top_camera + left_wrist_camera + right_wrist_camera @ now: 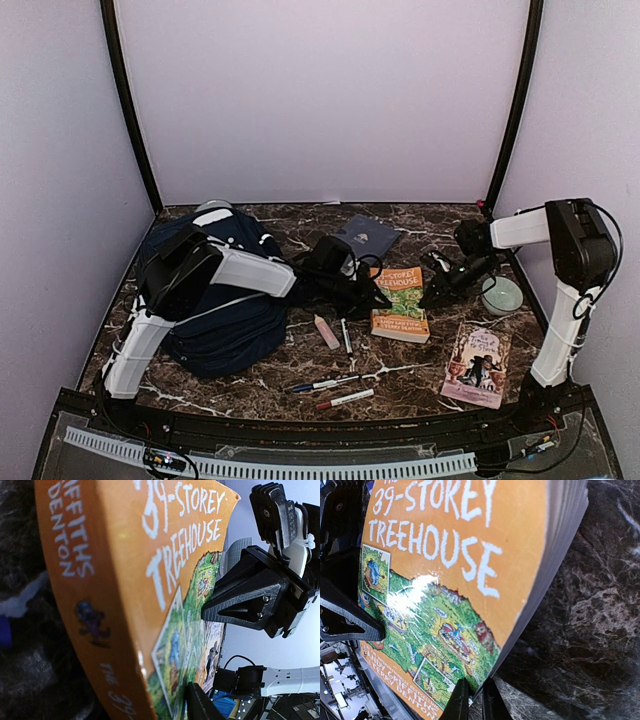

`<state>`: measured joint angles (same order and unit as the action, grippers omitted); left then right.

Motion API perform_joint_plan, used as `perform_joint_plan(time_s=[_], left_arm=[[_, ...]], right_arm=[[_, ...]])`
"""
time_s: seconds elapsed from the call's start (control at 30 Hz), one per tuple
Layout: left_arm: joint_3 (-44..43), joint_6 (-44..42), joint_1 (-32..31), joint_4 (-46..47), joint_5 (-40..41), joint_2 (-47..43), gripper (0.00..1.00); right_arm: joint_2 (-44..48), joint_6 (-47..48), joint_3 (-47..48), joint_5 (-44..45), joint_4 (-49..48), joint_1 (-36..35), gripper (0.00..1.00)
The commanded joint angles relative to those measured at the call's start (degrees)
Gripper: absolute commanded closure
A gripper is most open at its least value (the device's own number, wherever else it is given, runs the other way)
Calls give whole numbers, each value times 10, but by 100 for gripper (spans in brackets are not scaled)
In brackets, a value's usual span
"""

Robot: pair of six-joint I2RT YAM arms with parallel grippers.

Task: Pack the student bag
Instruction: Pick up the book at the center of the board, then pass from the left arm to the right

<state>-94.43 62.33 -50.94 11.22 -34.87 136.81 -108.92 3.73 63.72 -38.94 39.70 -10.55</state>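
The student bag (pixel 225 325), navy blue, lies at the left of the marble table (pixel 400 380) under my left arm. An orange "39-Storey Treehouse" book (pixel 400 305) sits right of it, between both grippers. My left gripper (pixel 355 288) is at the book's spine side. In the left wrist view the book (pixel 130 580) fills the space between the jaws; one finger (pixel 200 705) rests on the cover and the other shows at the bottom of the view. My right gripper (pixel 432 292) presses against the opposite edge. In the right wrist view its fingertips (pixel 472 700) are nearly shut against the lower corner of the book (pixel 445 555).
A flat navy hardcover book (pixel 368 237) lies at the back. A pink-covered book (pixel 478 365) lies front right, beside a pale green bowl (pixel 502 295). A pink stick (pixel 326 331), a marker (pixel 346 335) and two pens (pixel 325 383) lie in front of the orange book.
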Motion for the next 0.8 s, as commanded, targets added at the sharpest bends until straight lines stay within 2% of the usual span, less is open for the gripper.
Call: perform_joint_plan(time_s=[0.0,0.07,0.23,0.33,0.43,0.6,0.7,0.77], left_arm=[[23,-9,-11,88,-15,-47,65],[40,-11,-11,110,-15,-58,70],[85,-17,-11,176,-18,-94,81],[88,-45,-9,154,-23,-124,83],[87,-97,-7,105,-19,-167,86],[83,-187,2,-3,25,-244,99],[103,-219,12,-32,52,-290,100],[109,-231,19,-76,105,-318,100]], right_arm=[[-12,23,-17,105,20,-10,91],[17,28,-10,108,24,-10,88],[97,49,0,117,38,-8,72],[141,59,11,171,44,-7,62],[171,69,51,166,64,-4,54],[217,81,129,83,60,-4,42],[235,89,157,0,41,-4,29],[243,75,162,-51,13,-4,20]])
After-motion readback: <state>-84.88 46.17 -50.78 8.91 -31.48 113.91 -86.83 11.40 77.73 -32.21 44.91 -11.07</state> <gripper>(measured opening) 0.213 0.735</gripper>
